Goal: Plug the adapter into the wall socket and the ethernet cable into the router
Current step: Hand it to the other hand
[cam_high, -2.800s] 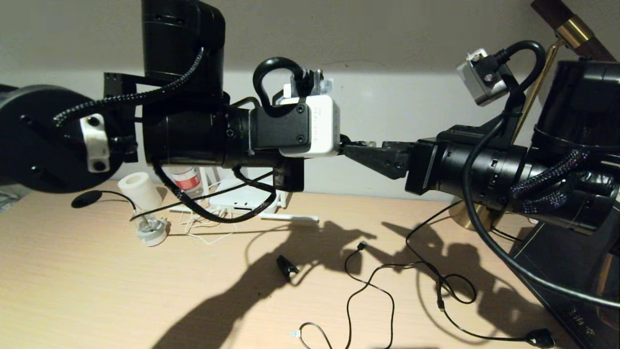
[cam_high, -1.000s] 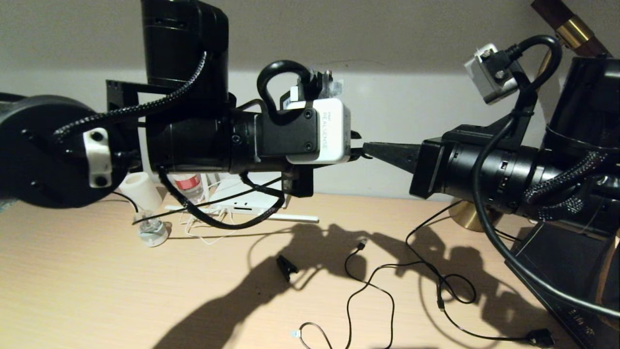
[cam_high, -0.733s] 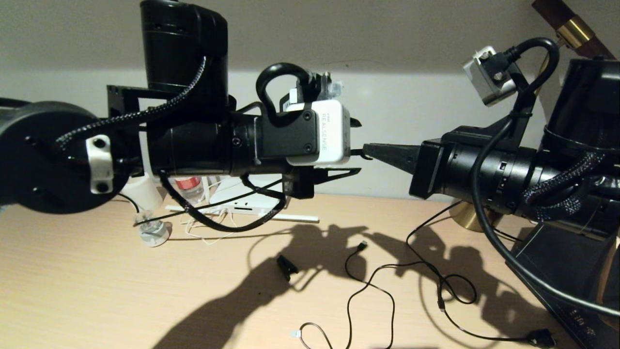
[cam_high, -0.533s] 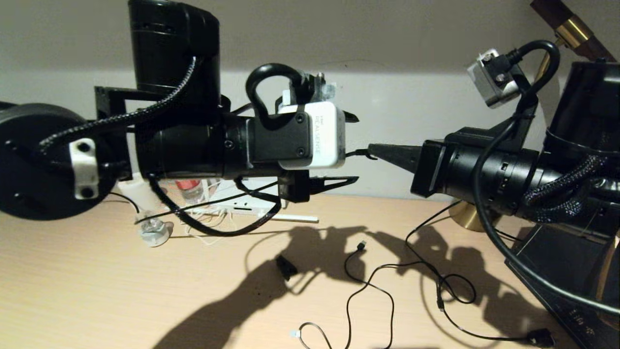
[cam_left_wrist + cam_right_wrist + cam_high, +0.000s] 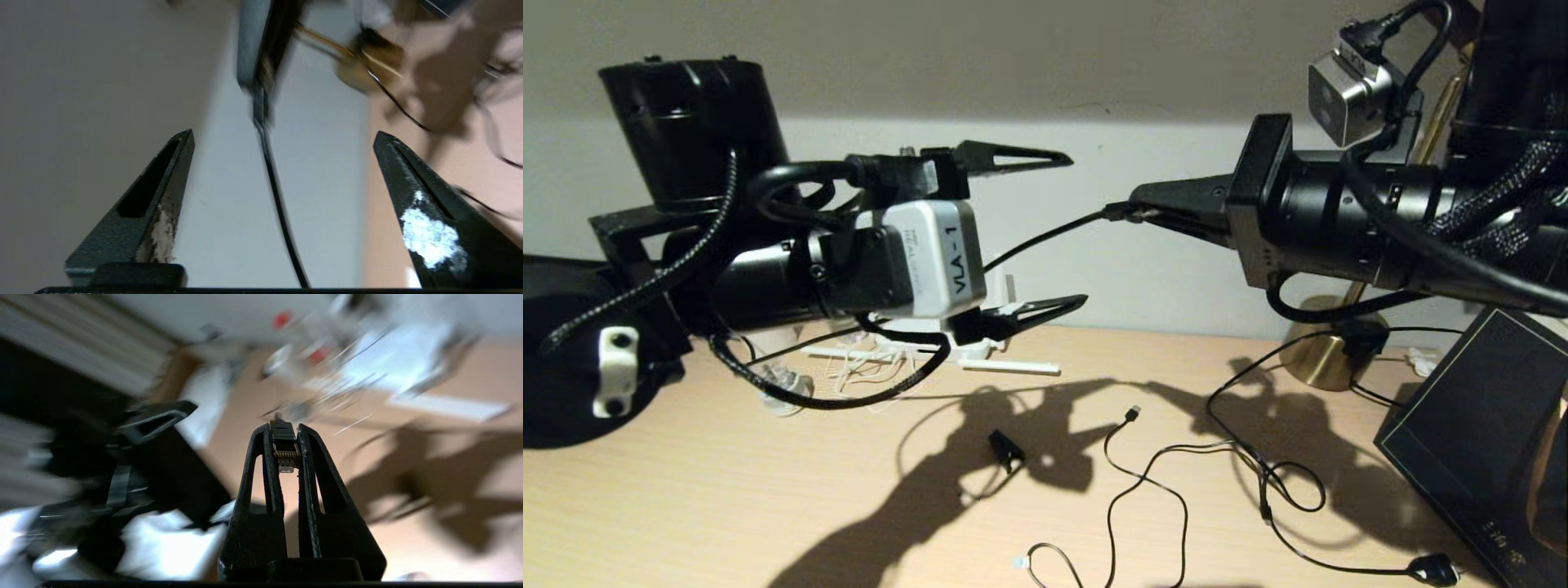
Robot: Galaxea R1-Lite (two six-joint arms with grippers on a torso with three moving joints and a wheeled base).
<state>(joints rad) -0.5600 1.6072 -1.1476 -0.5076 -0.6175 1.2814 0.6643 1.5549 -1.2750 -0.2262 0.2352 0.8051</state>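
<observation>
1. Right gripper (image 5: 1131, 212), raised at upper right, fingers clenched on the connector end of the ethernet cable (image 5: 1045, 237). In the right wrist view the clear plug (image 5: 284, 451) sits pinched between the two fingers (image 5: 267, 465), gold contacts showing, boot just past the tips

2. Left gripper (image 5: 1070, 233), raised at centre-left, fingers spread wide and holding nothing; the black cord runs between them without touching either in the left wrist view (image 5: 278, 204)

3. Handling, judged: cable light and limp, so the free length sags and drags sideways on the plug. Connector is small, hard, smooth plastic and could twist in a pinch grip; latch tab probably fragile. Best hold looks to be the plug body or boot, flat faces against the fingers, front left free to enter a port

4. Router (image 5: 980, 347): white, at the far edge of the counter (image 5: 686, 506) by the wall, mostly hidden behind the left arm; one antenna lies flat. Port edge not visible

5. Adapter and wall socket: cannot pick out either

6. Clutter: thin white cords (image 5: 866, 371) tangled just beside the router; black cables (image 5: 1160, 482) looped mid-counter with a small black clip (image 5: 1006, 449) near them; brass lamp base (image 5: 1327, 359) far right; dark box (image 5: 1486, 433) near right

7. In the way, judged: the left arm sits between the held plug and the router, and the white cords may snag
</observation>
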